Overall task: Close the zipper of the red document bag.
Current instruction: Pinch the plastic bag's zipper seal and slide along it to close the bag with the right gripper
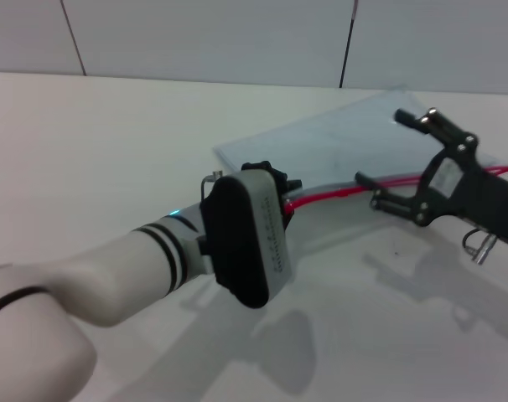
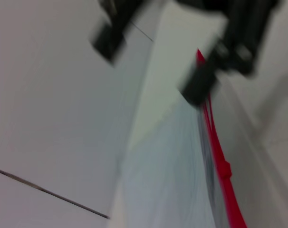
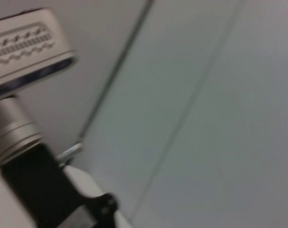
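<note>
The red document bag (image 1: 338, 138) lies with its near edge held up off the white table, a translucent pale-blue pouch at the back right. Its zipper (image 1: 338, 193) is a thin red strip along the near long edge. My left gripper (image 1: 279, 188) sits at the zipper's left end, mostly hidden behind its own wrist housing. My right gripper (image 1: 381, 149) hovers open over the middle of the zipper, its lower finger close above the red strip. The left wrist view looks along the zipper (image 2: 220, 156) and bag (image 2: 168, 180) toward that open right gripper (image 2: 151, 66).
The white table (image 1: 95, 151) stretches left and toward me. A tiled wall (image 1: 204, 42) with dark seams rises behind it. My left forearm (image 1: 111, 276) fills the near left. The right wrist view shows the left arm's wrist housing (image 3: 25, 47) and the wall.
</note>
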Tool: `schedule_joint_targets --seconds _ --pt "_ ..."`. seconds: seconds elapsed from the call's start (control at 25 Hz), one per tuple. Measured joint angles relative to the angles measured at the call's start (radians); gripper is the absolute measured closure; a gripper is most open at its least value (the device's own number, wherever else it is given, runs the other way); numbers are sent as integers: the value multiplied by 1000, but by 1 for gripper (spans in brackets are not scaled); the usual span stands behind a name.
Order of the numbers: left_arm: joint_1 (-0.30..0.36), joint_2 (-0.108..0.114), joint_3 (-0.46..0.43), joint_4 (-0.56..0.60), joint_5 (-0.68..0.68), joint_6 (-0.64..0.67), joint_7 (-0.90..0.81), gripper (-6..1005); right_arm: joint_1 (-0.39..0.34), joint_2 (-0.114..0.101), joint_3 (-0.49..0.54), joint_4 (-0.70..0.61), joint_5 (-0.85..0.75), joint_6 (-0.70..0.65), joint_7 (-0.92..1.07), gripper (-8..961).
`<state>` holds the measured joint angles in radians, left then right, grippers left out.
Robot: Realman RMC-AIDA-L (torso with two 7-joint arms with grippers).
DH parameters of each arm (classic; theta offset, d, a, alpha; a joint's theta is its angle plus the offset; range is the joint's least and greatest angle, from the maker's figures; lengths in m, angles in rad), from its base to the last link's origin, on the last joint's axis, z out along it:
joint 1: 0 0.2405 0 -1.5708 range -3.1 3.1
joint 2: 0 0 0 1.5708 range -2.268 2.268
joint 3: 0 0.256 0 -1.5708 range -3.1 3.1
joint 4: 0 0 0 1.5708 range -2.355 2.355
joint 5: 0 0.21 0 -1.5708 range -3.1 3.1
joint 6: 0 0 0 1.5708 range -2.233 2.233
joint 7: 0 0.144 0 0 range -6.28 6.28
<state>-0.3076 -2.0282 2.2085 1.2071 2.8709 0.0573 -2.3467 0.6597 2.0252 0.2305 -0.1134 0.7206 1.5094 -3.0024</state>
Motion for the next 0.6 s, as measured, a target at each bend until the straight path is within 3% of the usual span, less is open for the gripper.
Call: schedule_joint_targets --seconds 0.2,0.6 --pt "47 1 18 10 -1 -112 38 946 37 0 -79 -26 -42 5 0 202" --pt "64 0 24 25 -7 -132 39 947 82 3 -147 -35 -46 -52 0 211"
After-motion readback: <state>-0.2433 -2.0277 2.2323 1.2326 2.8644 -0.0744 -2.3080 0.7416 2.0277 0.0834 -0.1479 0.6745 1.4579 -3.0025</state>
